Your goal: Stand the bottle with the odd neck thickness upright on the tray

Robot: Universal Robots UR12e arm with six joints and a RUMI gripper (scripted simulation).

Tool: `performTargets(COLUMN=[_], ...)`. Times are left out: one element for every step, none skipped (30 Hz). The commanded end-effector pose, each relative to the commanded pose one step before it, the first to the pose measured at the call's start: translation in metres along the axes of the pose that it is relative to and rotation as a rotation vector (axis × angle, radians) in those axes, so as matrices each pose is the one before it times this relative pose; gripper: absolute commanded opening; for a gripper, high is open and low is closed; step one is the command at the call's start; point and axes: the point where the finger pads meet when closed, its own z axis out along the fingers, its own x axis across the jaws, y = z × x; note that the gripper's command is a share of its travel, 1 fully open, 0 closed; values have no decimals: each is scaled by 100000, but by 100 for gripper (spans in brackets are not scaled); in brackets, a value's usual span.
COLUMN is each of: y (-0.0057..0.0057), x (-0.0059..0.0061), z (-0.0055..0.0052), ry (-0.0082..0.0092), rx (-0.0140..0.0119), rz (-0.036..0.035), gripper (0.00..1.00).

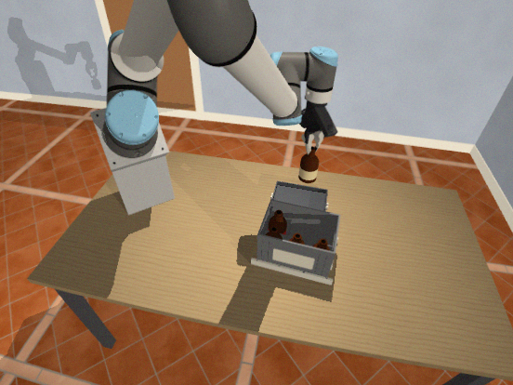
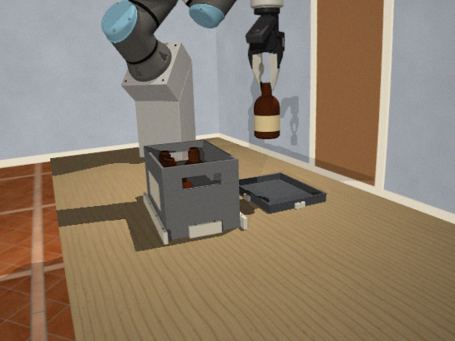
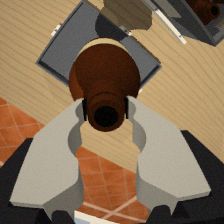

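My gripper [image 1: 312,150] [image 2: 267,87] [image 3: 105,99] is shut on the neck of a brown bottle [image 1: 309,165] [image 2: 267,108] [image 3: 105,70] with a cream label. The bottle hangs upright in the air, high above the table. The grey tray [image 1: 302,195] [image 2: 315,198] [image 3: 59,50] lies on the table behind the crate; in the wrist view it shows partly hidden beneath the bottle. The grey crate [image 1: 297,248] [image 2: 202,207] [image 3: 200,32] holds several other brown bottles, whose necks show inside it. Whether the held neck differs in thickness from the others I cannot tell.
The crate's high walls stand directly beside the tray. Pale strips [image 1: 293,272] [image 2: 156,220] run along the crate's foot. The wooden table [image 1: 409,272] [image 2: 309,273] carries both, and the robot's grey pedestal [image 1: 144,183] [image 2: 165,121] stands at its far end in the exterior view.
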Motion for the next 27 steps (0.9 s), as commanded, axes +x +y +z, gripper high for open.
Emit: performTargets(y=[757,149,145,142,139,135,131,128,0,0,125,121,118,114,111,107,104,100,97,94,90,86,83,80,77,0,0], x=[-276,-45,-44,-43,-42,-41,-40,-39,0,0,-38,-37,-36,-35,-33,-33,-32,-30,-29,-28,-27,-26,-25,-24,-23,0,0], z=[-53,0,0,0,0,0,0,0,0,0,0,0,0,0,0,0,0,0,0,0,0,0,0,0,0,0,0], ry=[-89,0,0,0,0,0,0,0,0,0,0,0,0,0,0,0,0,0,0,0,0,0,0,0,0,0,0], rx=[33,0,0,0,0,0,0,0,0,0,0,0,0,0,0,0,0,0,0,0,0,0,0,0,0,0,0], rz=[50,0,0,0,0,0,0,0,0,0,0,0,0,0,0,0,0,0,0,0,0,0,0,0,0,0,0], gripper=[0,0,0,0,0,0,0,0,0,0,0,0,0,0,0,0,0,0,0,0,0,0,0,0,0,0,0])
